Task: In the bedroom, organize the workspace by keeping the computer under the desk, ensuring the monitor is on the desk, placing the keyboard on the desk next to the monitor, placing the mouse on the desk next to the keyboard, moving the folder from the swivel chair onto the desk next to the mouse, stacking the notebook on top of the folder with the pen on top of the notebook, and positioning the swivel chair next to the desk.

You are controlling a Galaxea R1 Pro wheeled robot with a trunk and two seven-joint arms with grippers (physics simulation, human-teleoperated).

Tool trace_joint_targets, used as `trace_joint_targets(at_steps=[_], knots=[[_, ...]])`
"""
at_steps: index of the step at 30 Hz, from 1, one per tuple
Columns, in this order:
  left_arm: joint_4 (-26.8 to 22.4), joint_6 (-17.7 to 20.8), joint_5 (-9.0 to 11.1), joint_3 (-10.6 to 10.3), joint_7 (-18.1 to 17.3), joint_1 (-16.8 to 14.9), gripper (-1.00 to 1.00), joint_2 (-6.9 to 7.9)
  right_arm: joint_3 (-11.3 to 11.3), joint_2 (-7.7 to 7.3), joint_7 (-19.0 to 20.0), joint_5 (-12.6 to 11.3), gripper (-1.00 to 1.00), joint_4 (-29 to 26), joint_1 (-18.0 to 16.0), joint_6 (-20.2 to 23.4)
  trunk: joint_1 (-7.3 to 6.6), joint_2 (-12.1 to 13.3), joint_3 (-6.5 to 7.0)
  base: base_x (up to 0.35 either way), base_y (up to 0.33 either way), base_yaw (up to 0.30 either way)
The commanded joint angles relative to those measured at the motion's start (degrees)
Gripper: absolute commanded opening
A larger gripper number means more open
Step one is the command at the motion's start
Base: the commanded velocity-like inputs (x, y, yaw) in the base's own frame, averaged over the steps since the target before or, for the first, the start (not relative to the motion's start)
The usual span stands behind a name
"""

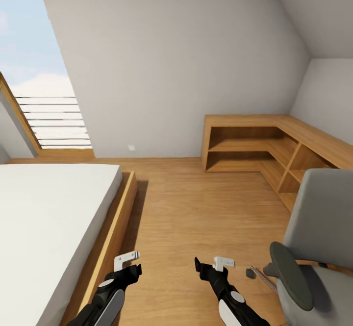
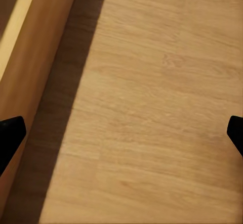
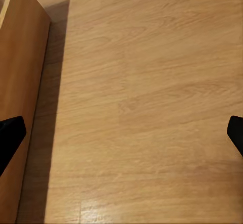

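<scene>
While both fingers [image 2: 10, 135] [image 3: 10, 133] gape empty, wooden corner shelves [image 1: 255, 149] hold nothing visible.

1 swivel chair [image 1: 321, 238], w/ 1 black armrest [image 1: 290, 275] visible. 1 bed [image 1: 49, 218]. 1 wooden corner shelf unit [image 1: 274, 147]. 1 window [image 1: 34, 71]. 2 grippers: left gripper [image 1: 128, 262], right gripper [image 1: 211, 265]. 1 small wall outlet [image 1: 131, 147].

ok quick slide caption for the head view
Attic bedroom: both open grippers, left gripper and right gripper, over wood floor, swivel chair at right, bed at left.
</scene>
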Motion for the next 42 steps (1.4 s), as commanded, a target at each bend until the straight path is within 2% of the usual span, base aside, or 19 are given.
trace_joint_targets(at_steps=[1,16,42], knots=[[0.0,0.1,0.4,-0.2,0.5,0.0,1.0,0.07,0.4,-0.04,-0.1,-0.6,1.0,0.1,0.0,-0.9,0.01,0.0,0.04,0.159,0.001,0.002],[0.1,0.0,0.2,-0.4,0.5,0.0,1.0,0.05,0.3,-0.1,-0.1,-0.6,1.0,0.8,0.0,-2.1,0.01,0.0,1.29,0.299,0.001,0.0],[0.2,0.0,0.1,-0.5,0.5,0.0,1.0,-0.02,0.3,-0.13,-0.1,-0.6,1.0,0.9,0.0,-2.2,0.01,0.0,1.4,0.321,0.06,0.0]])
